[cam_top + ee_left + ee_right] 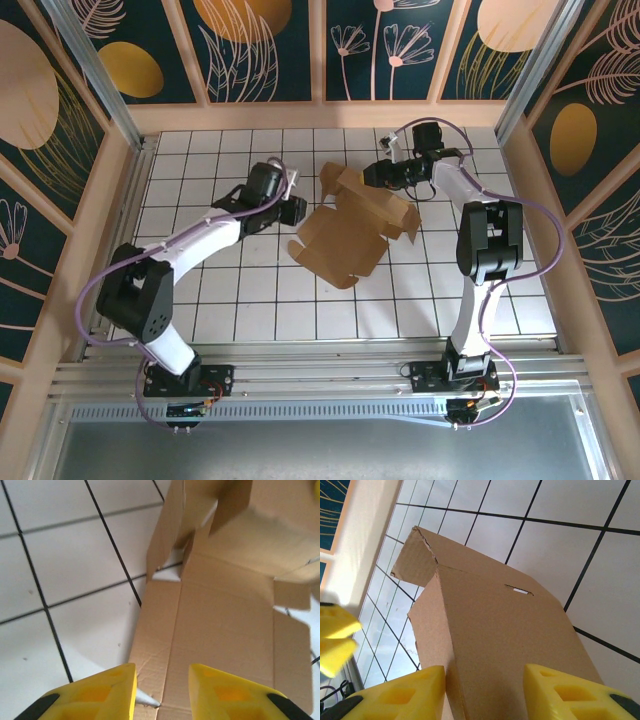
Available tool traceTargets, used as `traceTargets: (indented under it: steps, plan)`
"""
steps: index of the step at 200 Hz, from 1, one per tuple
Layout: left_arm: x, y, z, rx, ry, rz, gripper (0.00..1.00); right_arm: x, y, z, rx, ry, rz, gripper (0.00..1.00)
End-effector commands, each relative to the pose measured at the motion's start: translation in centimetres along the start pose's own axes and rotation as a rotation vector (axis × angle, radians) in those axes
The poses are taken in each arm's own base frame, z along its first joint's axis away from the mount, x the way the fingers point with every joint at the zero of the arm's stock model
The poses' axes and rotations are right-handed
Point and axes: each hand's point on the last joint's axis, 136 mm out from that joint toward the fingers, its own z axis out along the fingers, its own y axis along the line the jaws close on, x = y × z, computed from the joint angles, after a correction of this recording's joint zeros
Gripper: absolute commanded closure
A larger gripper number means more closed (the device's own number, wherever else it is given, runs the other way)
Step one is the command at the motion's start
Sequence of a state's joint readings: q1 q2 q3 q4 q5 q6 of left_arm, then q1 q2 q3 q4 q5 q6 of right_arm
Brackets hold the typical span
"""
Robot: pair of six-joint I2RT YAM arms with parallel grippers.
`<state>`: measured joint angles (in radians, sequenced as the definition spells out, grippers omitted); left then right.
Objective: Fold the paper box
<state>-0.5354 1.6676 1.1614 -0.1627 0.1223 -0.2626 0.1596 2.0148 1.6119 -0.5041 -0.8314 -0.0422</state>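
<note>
The paper box point(345, 235) is a brown cardboard sheet in the middle of the tiled table, its near part flat and its far right part folded up. My left gripper point(297, 211) sits at the sheet's left edge. In the left wrist view it point(162, 692) is open, well above a creased flap of the box point(225, 620). My right gripper point(378, 176) is at the raised part. In its own view it point(485, 690) is open, its fingers either side of a fold ridge of the box point(505, 630), which has a slot near the top.
The white tiled floor point(250, 300) is ringed by a wooden rim point(320, 115) and patterned walls. A metal rail point(320, 375) runs along the near edge by the arm bases. Bare tiles lie in front of the box.
</note>
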Motion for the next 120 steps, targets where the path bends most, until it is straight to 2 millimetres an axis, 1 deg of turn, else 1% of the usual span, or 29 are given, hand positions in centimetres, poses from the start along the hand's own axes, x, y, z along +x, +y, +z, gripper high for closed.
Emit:
traceTargets:
  steps: [1, 15, 22, 26, 36, 45, 50, 62, 78, 90, 103, 120]
  plan:
    - [-1.3, -2.0, 2.6, 0.058, -0.063, 0.038, 0.68, 1.2, -1.2, 0.8, 0.048, 0.037, 0.039, 0.55]
    - [-0.9, -1.7, 4.7, 0.046, -0.019, -0.051, 0.75, 1.3, -1.3, 0.8, 0.051, 0.039, 0.04, 0.55]
    - [-1.1, -1.7, 5.4, 0.047, -0.016, -0.107, 0.78, 1.4, -1.3, 0.9, 0.051, 0.04, 0.042, 0.55]
    - [-1.2, -1.6, 5.9, 0.04, -0.017, -0.149, 0.81, 1.4, -1.4, 0.8, 0.053, 0.041, 0.044, 0.55]
    - [-1.4, -0.9, 6.8, 0.005, -0.02, -0.246, 0.93, 1.5, -1.4, 0.9, 0.055, 0.041, 0.043, 0.55]
    - [-1.5, -0.7, 7.7, -0.004, -0.019, -0.301, 0.98, 1.5, -1.4, 0.8, 0.057, 0.042, 0.044, 0.55]
    - [-1.7, -0.6, 8.1, -0.004, -0.021, -0.322, 0.99, 1.5, -1.5, 0.9, 0.057, 0.042, 0.044, 0.55]
    - [-1.9, -1.1, 8.9, 0.025, -0.024, -0.325, 1.0, 1.6, -1.5, 0.9, 0.056, 0.041, 0.046, 0.55]
    - [-1.7, -0.8, 10.3, 0.008, -0.002, -0.301, 1.0, 1.4, -1.4, 0.9, 0.055, 0.04, 0.046, 0.55]
    - [-1.0, -0.4, 11.7, -0.016, 0.044, -0.291, 1.0, 1.3, -1.4, 0.9, 0.054, 0.037, 0.044, 0.55]
    - [0.5, 0.1, 13.1, -0.034, 0.102, -0.308, 1.0, 1.2, -1.4, 0.9, 0.056, 0.035, 0.045, 0.55]
    - [1.6, 0.6, 14.1, -0.046, 0.113, -0.342, 1.0, 1.2, -1.5, 0.9, 0.054, 0.033, 0.045, 0.55]
